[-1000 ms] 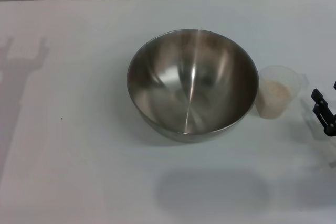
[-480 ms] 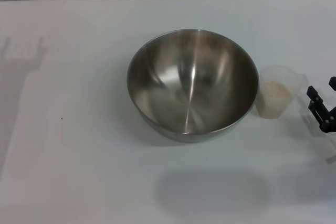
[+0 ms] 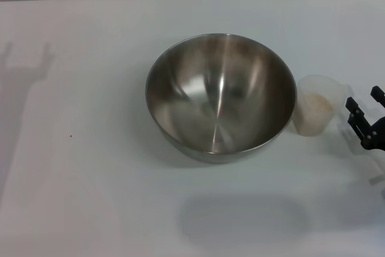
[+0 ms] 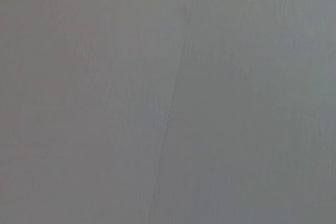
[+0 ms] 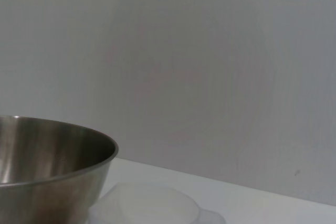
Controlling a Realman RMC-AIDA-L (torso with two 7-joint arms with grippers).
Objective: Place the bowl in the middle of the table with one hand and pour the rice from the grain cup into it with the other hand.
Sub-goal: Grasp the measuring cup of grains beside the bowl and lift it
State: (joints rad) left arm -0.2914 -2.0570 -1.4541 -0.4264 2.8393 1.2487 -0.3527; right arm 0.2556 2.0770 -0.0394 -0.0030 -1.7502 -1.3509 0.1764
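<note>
Grain cup [image 3: 317, 111] sits at bowl's 3 o'clock, just beside it. Right gripper [image 3: 363, 114], fingers spread, hovers at cup's 3 o'clock w/o touching. Step, I judge: reach for cup; next needs closing on its frosty plastic handle w/o tipping. Rice [image 3: 314, 107] inside. Bowl [image 3: 220, 94], shiny steel, mid-table [image 3: 84, 185], looks empty. Left gripper unseen.

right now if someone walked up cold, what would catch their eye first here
The big shiny steel bowl stands out first, sitting empty near the middle of the white table. Right beside it, on the robot's right, stands the small clear grain cup with pale rice in it. The right gripper reaches in from the table's right edge, fingers open toward the cup and not touching it.
</note>
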